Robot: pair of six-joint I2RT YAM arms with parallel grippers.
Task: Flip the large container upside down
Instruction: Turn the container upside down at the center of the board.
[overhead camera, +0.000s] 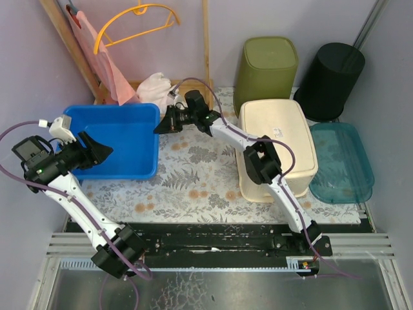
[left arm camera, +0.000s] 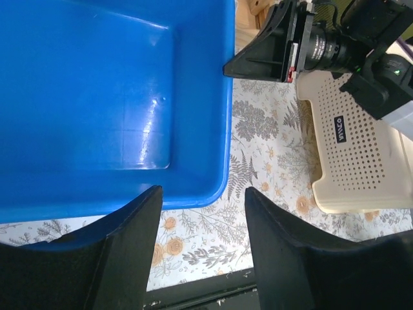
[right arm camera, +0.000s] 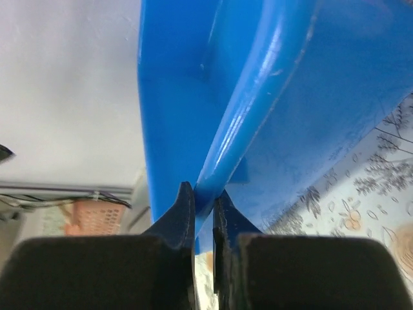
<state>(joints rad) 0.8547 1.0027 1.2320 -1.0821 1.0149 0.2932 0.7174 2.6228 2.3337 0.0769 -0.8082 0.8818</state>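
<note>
The blue container sits upright, open side up, on the left part of the tabletop, which is covered in a floral print. The right gripper reaches across from the right and is pinched tight on the container's rim near the middle of its right side. In the right wrist view the two fingers press on either side of the blue lip. The left gripper hangs over the container's near left part with its jaws moderately apart, holding nothing. The left wrist view shows the container's near right corner between the fingers.

Just right of the container lies a cream perforated basket, bottom up. A teal tray sits at the far right edge. Behind them stand a green bin and a black bin. An orange hanger hangs above the far left.
</note>
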